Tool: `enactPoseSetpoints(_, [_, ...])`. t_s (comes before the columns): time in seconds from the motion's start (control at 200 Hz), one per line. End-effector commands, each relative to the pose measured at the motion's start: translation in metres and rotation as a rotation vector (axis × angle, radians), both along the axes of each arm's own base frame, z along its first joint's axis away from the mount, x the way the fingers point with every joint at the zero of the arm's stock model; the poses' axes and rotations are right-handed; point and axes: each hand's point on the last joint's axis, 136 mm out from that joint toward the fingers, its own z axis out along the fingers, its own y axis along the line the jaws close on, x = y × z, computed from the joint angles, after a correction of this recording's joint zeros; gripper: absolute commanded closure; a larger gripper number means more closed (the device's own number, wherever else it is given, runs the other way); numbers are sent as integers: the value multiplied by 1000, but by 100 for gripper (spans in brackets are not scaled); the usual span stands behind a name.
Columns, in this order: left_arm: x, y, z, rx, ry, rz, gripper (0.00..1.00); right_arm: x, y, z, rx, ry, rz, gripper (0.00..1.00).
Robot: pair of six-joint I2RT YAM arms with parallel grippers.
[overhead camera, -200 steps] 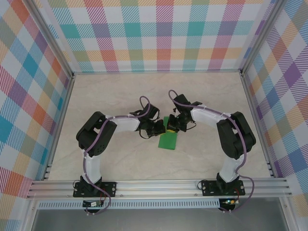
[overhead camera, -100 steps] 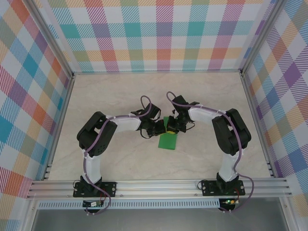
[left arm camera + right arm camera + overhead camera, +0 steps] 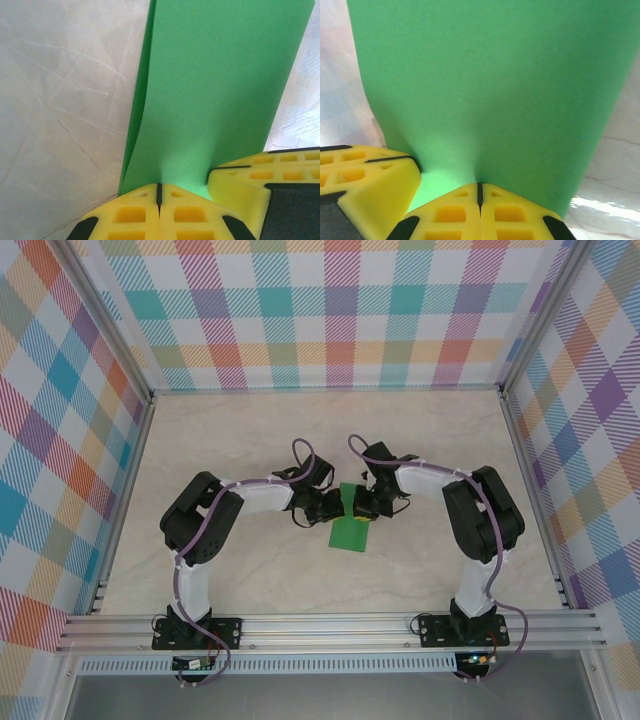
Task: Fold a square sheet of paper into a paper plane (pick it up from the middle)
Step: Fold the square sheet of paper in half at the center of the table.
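At the middle of the pale, marble-veined counter [image 3: 230,430] we see the sheet [image 3: 349,533], smooth matte bright-green paper doubled into a narrow oblong that stretches from beyond the two hands toward the near edge. Our left hand [image 3: 335,508] is closed midway along the sheet, its ribbed yellow fingers pressed flat together with the paper dimpled at their seam. The right hand [image 3: 362,504] pinches the sheet just beside it; from the left wrist, two layers part slightly along one long side.
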Motion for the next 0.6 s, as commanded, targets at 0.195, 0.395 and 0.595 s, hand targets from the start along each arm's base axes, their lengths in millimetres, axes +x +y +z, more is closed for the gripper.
enactPoseSetpoints(0.195, [-75,86,-96,410,298,51,100,-15,-34,-1,-25,-15,35,100])
enactPoseSetpoints(0.395, [-79,89,-99,414,307,53,100,-20,-63,0,-26,-26,-21,100])
enactPoseSetpoints(0.595, [-78,87,-99,403,308,52,100,-2,-49,43,100,-150,-27,100])
